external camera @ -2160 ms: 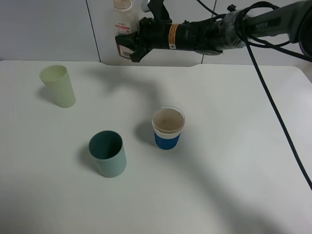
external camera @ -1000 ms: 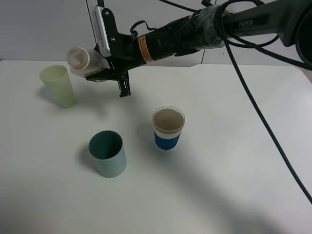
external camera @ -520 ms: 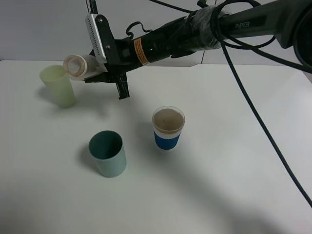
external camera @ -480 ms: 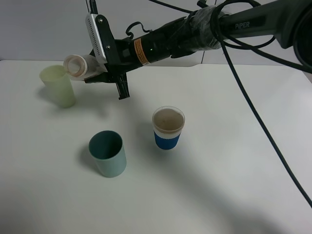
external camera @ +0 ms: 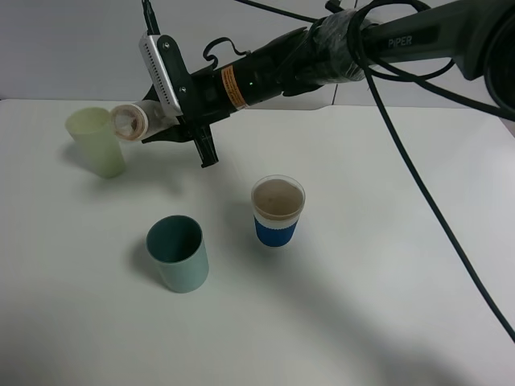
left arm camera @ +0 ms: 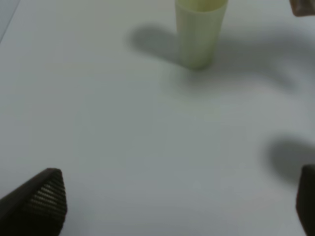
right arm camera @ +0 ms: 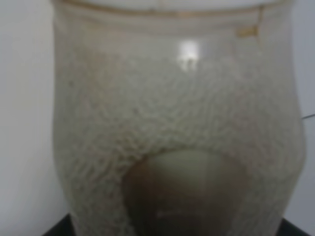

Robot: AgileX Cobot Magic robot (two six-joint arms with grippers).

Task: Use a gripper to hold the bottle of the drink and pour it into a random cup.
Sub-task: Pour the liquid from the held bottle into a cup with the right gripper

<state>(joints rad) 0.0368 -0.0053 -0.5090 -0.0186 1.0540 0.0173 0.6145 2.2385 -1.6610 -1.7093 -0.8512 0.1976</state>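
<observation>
Over the far left of the table [external camera: 402, 281], the bottle of the drink [external camera: 133, 121] lies tipped in the right gripper [external camera: 170, 122], mouth just beside a tumbler [external camera: 96, 145] standing there, while the cup [external camera: 177, 256] stands nearer, with another cup [external camera: 278, 213] to its right.

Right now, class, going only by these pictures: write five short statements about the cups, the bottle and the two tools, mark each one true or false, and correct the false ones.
1. The right tool holds the bottle tipped on its side, mouth toward the pale yellow-green cup. True.
2. The teal cup lies on its side. False: it stands upright.
3. In the high view, the white cup with the blue band stands to the right of the teal cup. True.
4. The left tool grips the pale yellow-green cup. False: its jaws are open and empty, away from that cup.
5. Four cups stand on the table. False: there are three.
</observation>
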